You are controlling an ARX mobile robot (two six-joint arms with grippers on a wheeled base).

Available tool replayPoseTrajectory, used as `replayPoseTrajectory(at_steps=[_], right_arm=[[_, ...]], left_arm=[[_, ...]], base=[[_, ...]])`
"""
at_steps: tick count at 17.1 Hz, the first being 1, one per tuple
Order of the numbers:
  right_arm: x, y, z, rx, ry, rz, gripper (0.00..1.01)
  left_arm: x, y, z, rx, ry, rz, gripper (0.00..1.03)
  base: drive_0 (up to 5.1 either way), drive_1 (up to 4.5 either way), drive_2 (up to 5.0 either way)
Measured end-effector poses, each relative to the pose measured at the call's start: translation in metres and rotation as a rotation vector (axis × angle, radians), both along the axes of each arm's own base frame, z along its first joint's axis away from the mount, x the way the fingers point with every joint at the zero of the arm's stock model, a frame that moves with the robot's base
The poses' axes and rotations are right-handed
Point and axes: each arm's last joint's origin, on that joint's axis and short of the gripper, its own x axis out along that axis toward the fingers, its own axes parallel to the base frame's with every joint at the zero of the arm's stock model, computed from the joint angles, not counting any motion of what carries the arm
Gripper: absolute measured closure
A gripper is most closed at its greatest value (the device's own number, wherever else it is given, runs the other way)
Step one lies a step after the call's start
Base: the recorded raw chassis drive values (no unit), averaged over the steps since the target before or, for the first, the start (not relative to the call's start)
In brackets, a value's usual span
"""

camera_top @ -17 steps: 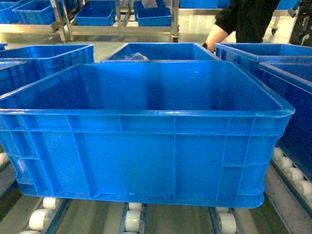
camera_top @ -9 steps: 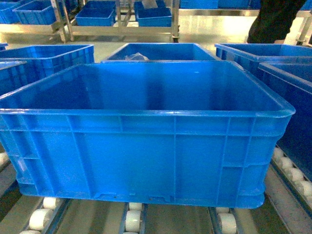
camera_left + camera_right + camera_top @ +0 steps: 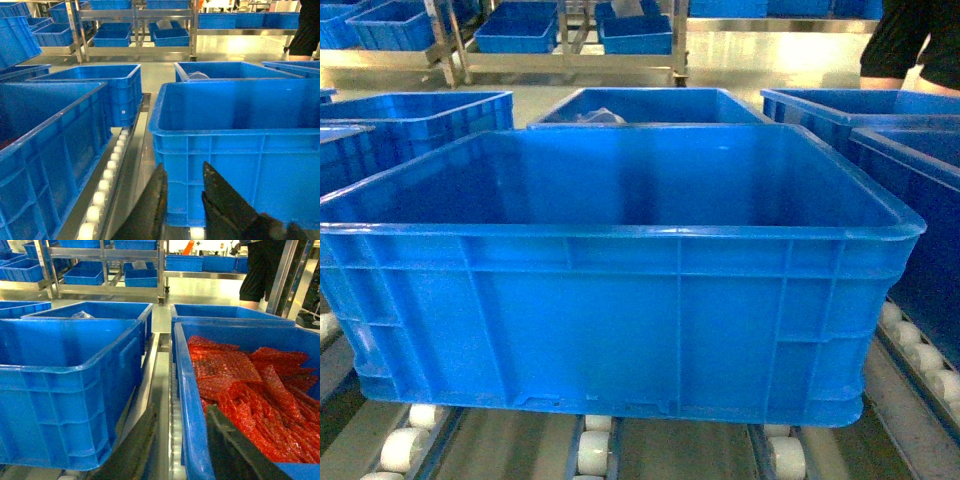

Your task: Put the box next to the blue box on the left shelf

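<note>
Left claw (image 3: 182, 197) at bottom centre of the left wrist view: fingers parted, nothing between them, tips just in front of the box's (image 3: 620, 290) lower left corner. Right claw (image 3: 182, 440) at bottom of the right wrist view: fingers spread wide, one either side of the near wall of the right crate (image 3: 190, 390), which holds red bags (image 3: 250, 385); contact cannot be told. Box fills the head view centre, empty, upright, resting on the roller rack (image 3: 592, 452). A left crate (image 3: 45, 145) sits beside it across a roller lane. Farther back, more crates (image 3: 650, 105), a steel shelf (image 3: 560, 45), and a person (image 3: 915, 45) at upper right.
</note>
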Motion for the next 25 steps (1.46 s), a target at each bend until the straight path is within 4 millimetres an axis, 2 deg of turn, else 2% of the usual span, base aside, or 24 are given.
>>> replayPoseTrajectory(at_steps=[4, 5, 25], right_arm=[[0.0000, 0.0000, 0.0000, 0.000, 0.000, 0.000, 0.25], [0.0000, 0.0000, 0.0000, 0.000, 0.000, 0.000, 0.03], [0.0000, 0.0000, 0.0000, 0.000, 0.000, 0.000, 0.03]], left_arm=[[0.0000, 0.0000, 0.0000, 0.000, 0.000, 0.000, 0.31], [0.0000, 0.0000, 0.0000, 0.001, 0.000, 0.000, 0.04], [0.0000, 0.0000, 0.0000, 0.000, 0.000, 0.000, 0.05]], base=[[0.0, 0.00, 0.0], [0.0, 0.00, 0.0], [0.0, 0.00, 0.0]])
